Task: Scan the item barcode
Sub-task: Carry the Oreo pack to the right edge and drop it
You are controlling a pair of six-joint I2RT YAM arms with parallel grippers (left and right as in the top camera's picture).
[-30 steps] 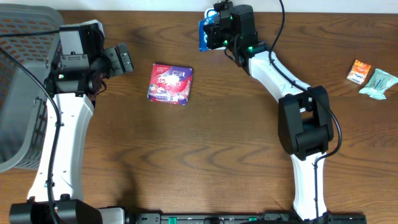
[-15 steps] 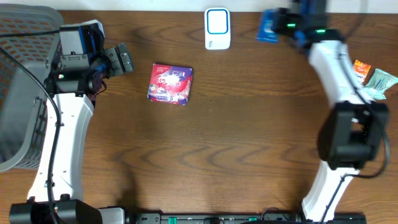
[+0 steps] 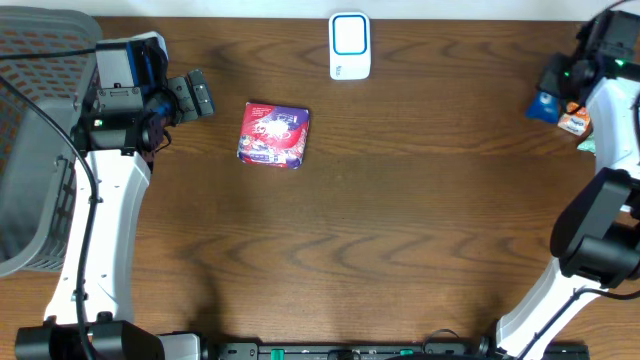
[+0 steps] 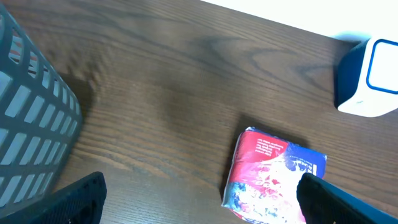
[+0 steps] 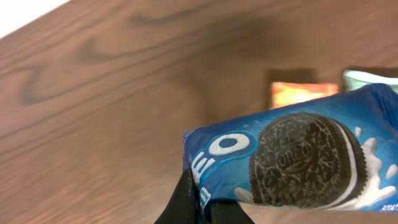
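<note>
The right arm's fingers [image 5: 185, 198] are pinched together on the edge of a blue glossy Oreo biscuit packet [image 3: 547, 104]; they hold it over the dark brown wooden tabletop [image 3: 400, 210], far to the right of the white-and-blue box-shaped scanner [image 3: 350, 46] and well apart from it. Just beyond the packet, further still from the scanner, lie a small orange sachet [image 3: 576, 122] and a pale green wrapper [image 5: 368, 77]. The left arm's fingers [image 4: 79, 200] stand wide apart with nothing between them, off to the scanner's left; a red-and-purple flat packet [image 3: 274, 134] lies on the tabletop between them and the scanner, touching neither. A grey plastic mesh basket [image 3: 35, 150] sits at the far left, well away from the scanner.
</note>
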